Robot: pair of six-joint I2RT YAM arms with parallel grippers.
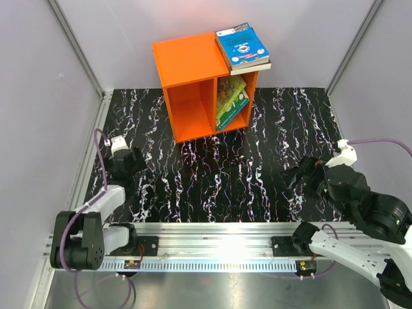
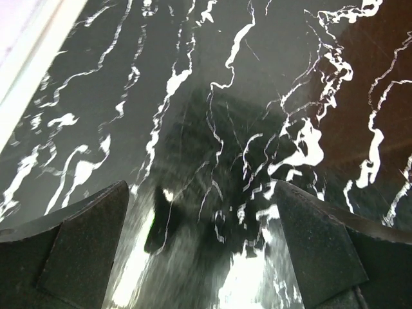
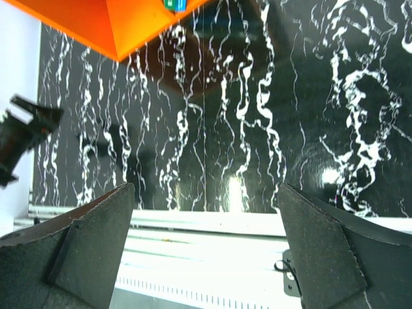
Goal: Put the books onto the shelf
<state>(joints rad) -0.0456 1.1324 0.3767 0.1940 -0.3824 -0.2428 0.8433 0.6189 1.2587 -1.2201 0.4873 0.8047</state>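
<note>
The orange shelf [image 1: 193,71] stands at the back of the table. A bright blue book [image 1: 241,44] lies flat on its top right corner, stacked on another book [image 1: 252,66] of which only the pale edge shows. Two green illustrated books [image 1: 232,100] lean inside the right compartment; the left compartment holds nothing. My left gripper [image 1: 131,159] [image 2: 203,248] hovers open and empty low over the table, front left. My right gripper [image 1: 295,177] [image 3: 206,248] is open and empty at the front right, far from the shelf [image 3: 116,26].
The table [image 1: 212,187] is black marble-patterned, with grey walls on three sides. A metal rail [image 1: 212,248] carrying both arm bases runs along the near edge. The left arm [image 3: 26,132] shows at the left of the right wrist view.
</note>
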